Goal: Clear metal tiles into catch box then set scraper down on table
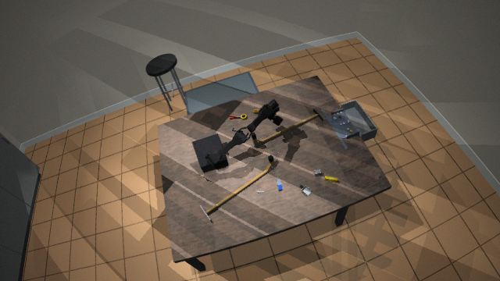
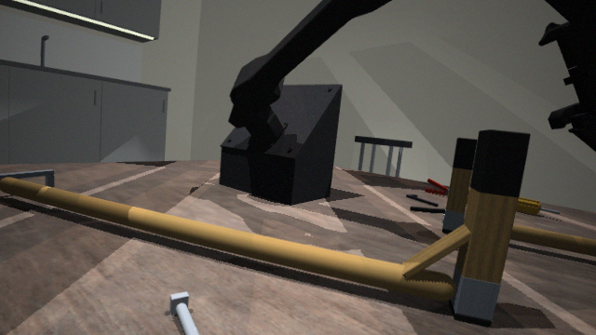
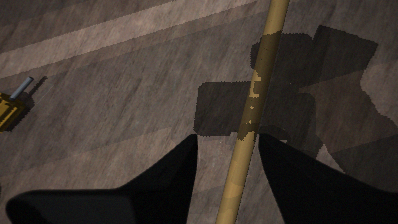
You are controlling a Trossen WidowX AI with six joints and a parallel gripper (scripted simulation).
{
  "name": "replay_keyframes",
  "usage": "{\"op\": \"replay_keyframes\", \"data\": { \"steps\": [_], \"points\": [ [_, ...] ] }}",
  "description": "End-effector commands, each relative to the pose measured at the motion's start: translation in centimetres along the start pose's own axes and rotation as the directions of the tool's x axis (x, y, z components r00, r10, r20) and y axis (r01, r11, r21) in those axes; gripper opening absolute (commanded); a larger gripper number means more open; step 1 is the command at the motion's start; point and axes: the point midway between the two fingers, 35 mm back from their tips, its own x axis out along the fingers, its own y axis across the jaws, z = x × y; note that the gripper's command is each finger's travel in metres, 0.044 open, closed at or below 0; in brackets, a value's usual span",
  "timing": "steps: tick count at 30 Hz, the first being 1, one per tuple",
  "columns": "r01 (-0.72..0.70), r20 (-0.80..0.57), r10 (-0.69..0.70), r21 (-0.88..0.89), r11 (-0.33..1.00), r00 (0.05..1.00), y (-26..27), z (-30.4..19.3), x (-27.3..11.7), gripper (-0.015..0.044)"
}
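Note:
My gripper point(image 1: 278, 120) point(image 3: 227, 140) is open and empty above the yellow handle point(image 1: 289, 129) point(image 2: 554, 239) point(image 3: 235, 185) of a long tool. In the wrist view that handle runs beneath the gap between the fingers. This tool lies on the table, its wide dark head point(image 1: 319, 114) beside the steel plate point(image 1: 337, 126) and its upright grip point(image 2: 458, 186) toward my base. A second long tool point(image 1: 240, 190) point(image 2: 214, 237) lies nearer the front, with a thin metal crosspiece point(image 1: 205, 214). Several small tiles point(image 1: 344, 122) lie on the plate. The catch box point(image 1: 369, 134) adjoins its far end.
The second tool's grip point(image 1: 270, 158) point(image 2: 495, 223) stands upright. A yellow screwdriver point(image 1: 255, 112) point(image 2: 529, 206) point(image 3: 7, 112) and red pliers point(image 1: 234, 117) lie at the back. A blue item point(image 1: 280, 186), a yellow item point(image 1: 331, 179) and a pale bolt point(image 1: 260, 192) point(image 2: 187, 321) lie toward the front.

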Motion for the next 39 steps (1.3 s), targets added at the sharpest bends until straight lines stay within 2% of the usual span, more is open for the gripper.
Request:
{"op": "replay_keyframes", "data": {
  "steps": [1,7,39],
  "points": [
    [0.038,0.047,-0.038,-0.001,0.999,0.998,-0.1,0.8,-2.2,0.0289],
    [0.083,0.105,-0.082,0.001,0.997,0.991,0.2,1.6,-4.7,0.044],
    [0.26,0.385,-0.277,0.099,0.961,0.88,2.6,1.7,-18.5,0.044]
  ]
}}
